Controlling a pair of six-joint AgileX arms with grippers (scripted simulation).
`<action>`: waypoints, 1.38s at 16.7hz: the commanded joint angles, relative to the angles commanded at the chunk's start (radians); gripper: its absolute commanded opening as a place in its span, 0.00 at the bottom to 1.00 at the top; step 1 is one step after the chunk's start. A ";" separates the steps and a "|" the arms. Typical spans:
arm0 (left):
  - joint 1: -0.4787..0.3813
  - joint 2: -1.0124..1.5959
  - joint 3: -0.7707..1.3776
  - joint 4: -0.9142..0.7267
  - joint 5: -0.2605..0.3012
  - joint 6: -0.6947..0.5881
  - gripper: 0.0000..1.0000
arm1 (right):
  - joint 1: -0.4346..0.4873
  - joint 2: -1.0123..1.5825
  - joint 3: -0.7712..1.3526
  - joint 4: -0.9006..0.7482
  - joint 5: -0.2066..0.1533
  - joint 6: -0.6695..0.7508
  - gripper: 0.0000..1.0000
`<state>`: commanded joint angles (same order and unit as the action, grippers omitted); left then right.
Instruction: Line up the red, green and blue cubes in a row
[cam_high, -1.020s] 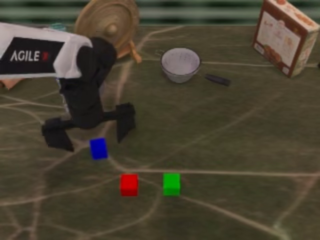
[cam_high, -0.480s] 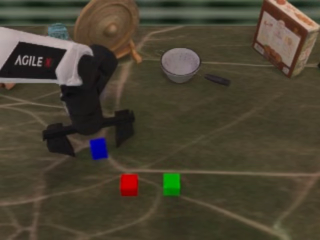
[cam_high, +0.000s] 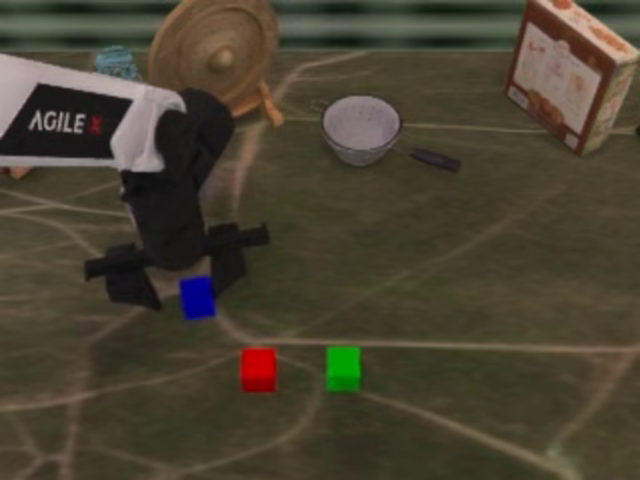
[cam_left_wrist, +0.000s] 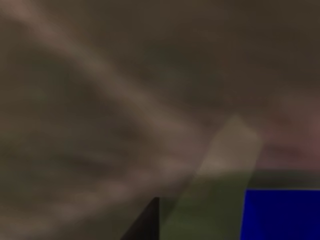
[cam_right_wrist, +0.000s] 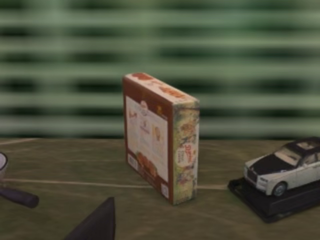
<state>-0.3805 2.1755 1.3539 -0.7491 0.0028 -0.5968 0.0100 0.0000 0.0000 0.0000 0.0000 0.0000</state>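
Right between left hand (cam_high: 182, 273) fingers: blue cube (cam_high: 197, 297)

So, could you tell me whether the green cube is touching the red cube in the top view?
No, the green cube sits to the right of the red cube with bare table showing between them.

White-and-black AgileX left arm (cam_high: 90, 115)

The arm's long link was a white shell carrying a black panel with white "AGILE" lettering and a small red mark after it. Beyond it the wrist housing was matte black and blocky, ending in the left gripper (cam_high: 180, 270), whose jaws were two flat black slabs on a black crossbar. A dark wedge-shaped finger tip (cam_right_wrist: 97, 222) edged the right wrist view.
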 joint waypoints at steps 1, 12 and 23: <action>0.000 0.000 0.000 0.000 0.000 0.000 0.17 | 0.000 0.000 0.000 0.000 0.000 0.000 1.00; 0.003 -0.026 0.005 -0.016 -0.011 0.010 0.00 | 0.000 0.000 0.000 0.000 0.000 0.000 1.00; 0.021 -0.137 0.135 -0.257 -0.011 0.007 0.00 | 0.000 0.000 0.000 0.000 0.000 0.000 1.00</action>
<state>-0.3592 2.0382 1.4888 -1.0058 -0.0086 -0.5894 0.0100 0.0000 0.0000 0.0000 0.0000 0.0000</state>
